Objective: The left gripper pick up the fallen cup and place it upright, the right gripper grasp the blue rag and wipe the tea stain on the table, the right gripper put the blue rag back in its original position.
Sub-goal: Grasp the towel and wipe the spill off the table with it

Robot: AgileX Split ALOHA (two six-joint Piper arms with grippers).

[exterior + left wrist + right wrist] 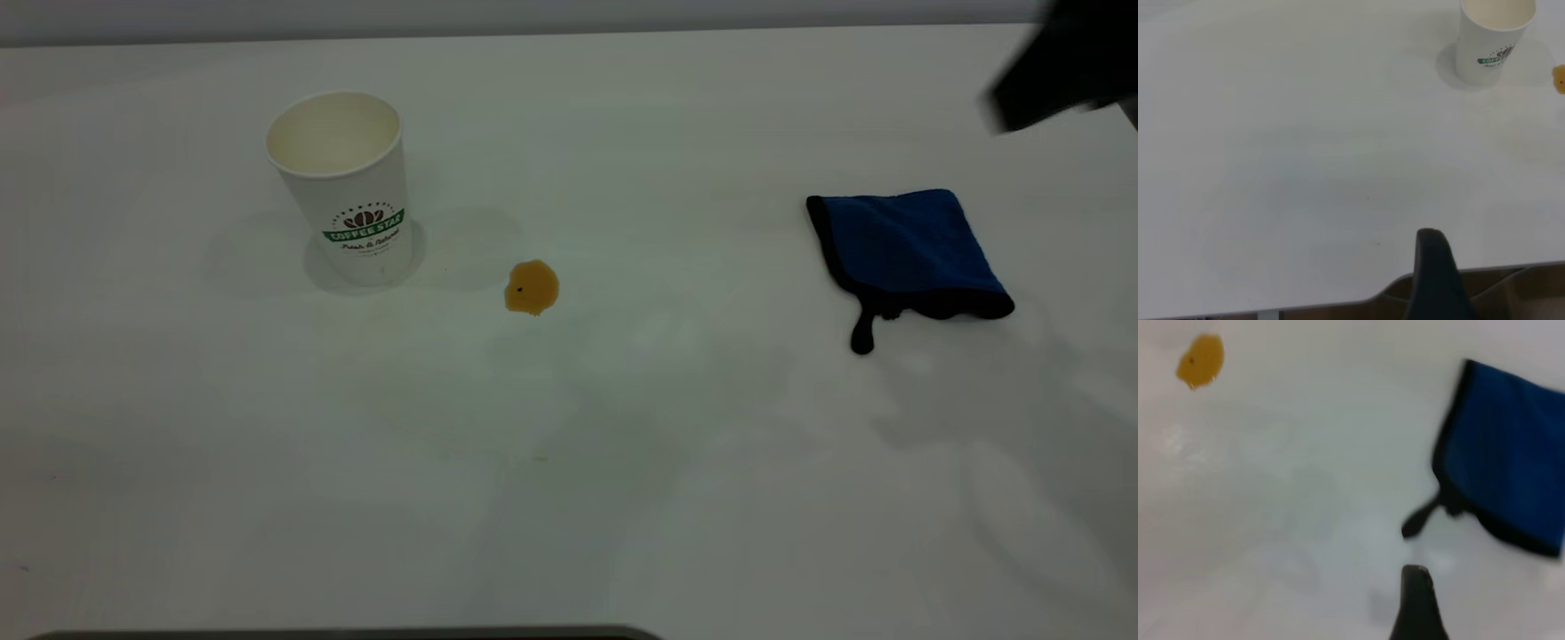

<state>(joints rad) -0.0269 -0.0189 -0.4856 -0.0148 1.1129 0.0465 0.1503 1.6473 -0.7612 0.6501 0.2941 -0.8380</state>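
The cup [347,182] stands upright on the table [569,462] at the left, its cream inside empty; it also shows in the left wrist view [1493,37]. The tea stain [532,287] lies just to its right and shows in the right wrist view [1200,360]. The blue rag [907,249] lies flat at the right, loop tail toward the front, and shows in the right wrist view [1511,473]. My right gripper [1415,603] hovers above the table near the rag's tail; its arm is a dark blur at the exterior view's top right [1058,67]. My left gripper [1435,273] is drawn back over the table's edge, far from the cup.
The table's edge with a rounded corner [1385,287] runs under my left gripper. A dark strip [356,633] lies along the table's front edge in the exterior view.
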